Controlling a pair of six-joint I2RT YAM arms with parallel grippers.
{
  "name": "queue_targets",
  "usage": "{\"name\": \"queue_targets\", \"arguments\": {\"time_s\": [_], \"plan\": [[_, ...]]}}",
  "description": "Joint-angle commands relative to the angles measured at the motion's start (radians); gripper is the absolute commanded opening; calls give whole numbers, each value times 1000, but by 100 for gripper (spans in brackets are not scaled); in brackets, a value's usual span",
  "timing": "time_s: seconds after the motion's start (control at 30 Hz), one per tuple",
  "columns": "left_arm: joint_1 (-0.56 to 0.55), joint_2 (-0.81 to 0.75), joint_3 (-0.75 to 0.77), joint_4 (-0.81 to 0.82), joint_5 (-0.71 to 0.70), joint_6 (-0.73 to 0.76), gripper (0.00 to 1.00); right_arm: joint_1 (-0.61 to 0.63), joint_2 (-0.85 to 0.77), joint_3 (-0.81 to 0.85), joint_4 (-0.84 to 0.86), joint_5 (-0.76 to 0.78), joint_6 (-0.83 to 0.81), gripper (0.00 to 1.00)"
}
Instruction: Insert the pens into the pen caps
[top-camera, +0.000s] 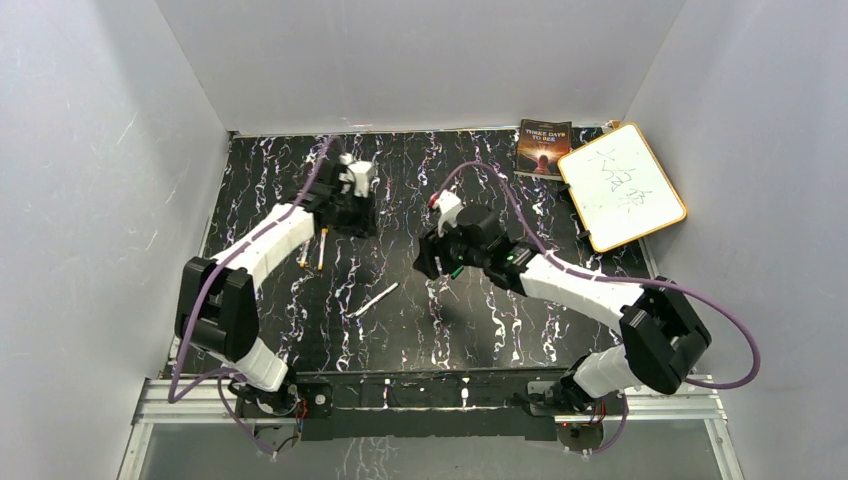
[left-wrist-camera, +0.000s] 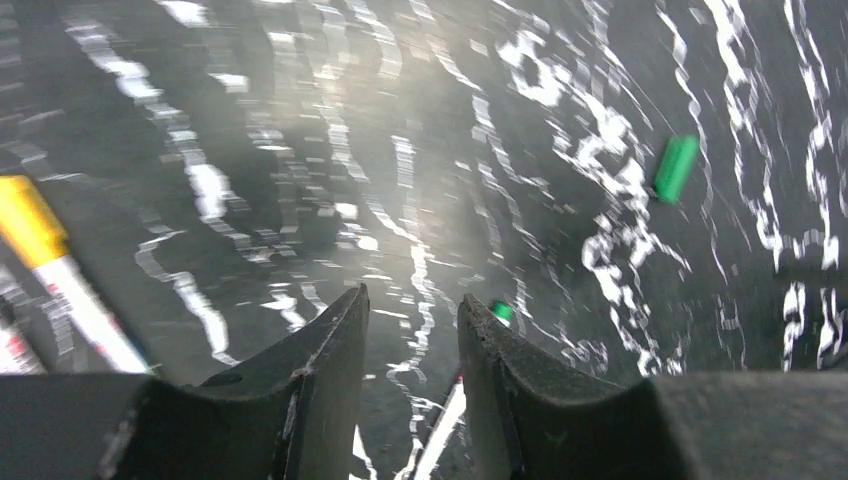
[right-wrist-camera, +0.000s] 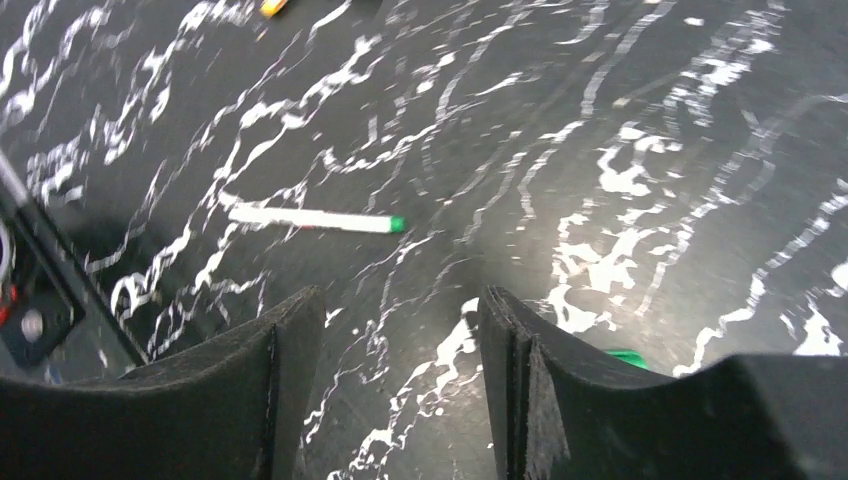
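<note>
While both grippers stand open and empty, one green-tipped pen (top-camera: 377, 298) lies loose on the black table (top-camera: 450, 335).
Top view: left gripper (top-camera: 352, 222) by two yellow-capped pens (top-camera: 322, 248), right gripper (top-camera: 437, 262) mid-table. Left wrist: fingers (left-wrist-camera: 320, 370) parted on nothing, green cap (left-wrist-camera: 676, 167) lying ahead to the right. Right wrist: fingers (right-wrist-camera: 270, 370) apart, the pen ahead left, the cap half hidden behind the right finger.

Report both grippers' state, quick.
Left gripper: open, jaws slightly apart, holding nothing.
Right gripper: open wide, holding nothing.
</note>
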Motion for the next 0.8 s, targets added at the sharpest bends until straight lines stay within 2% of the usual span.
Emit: {"name": "queue_targets", "arguments": {"time_s": [0.0,0.17,0.3,0.47,0.77], "plan": [[179,-75,13,70,18,-138,37,71,3,6,52,-90,-182,58],[205,-134,16,129,-31,-165,38,145,81,12,82,-94,-377,69],[239,-130,5,149,7,-185,38,182,182,64,90,-82,-484,79],[274,-132,-18,180,63,-213,37,223,291,128,111,-7,-563,82],[283,-123,-34,183,62,-182,37,231,301,113,256,-6,-670,86]]}}
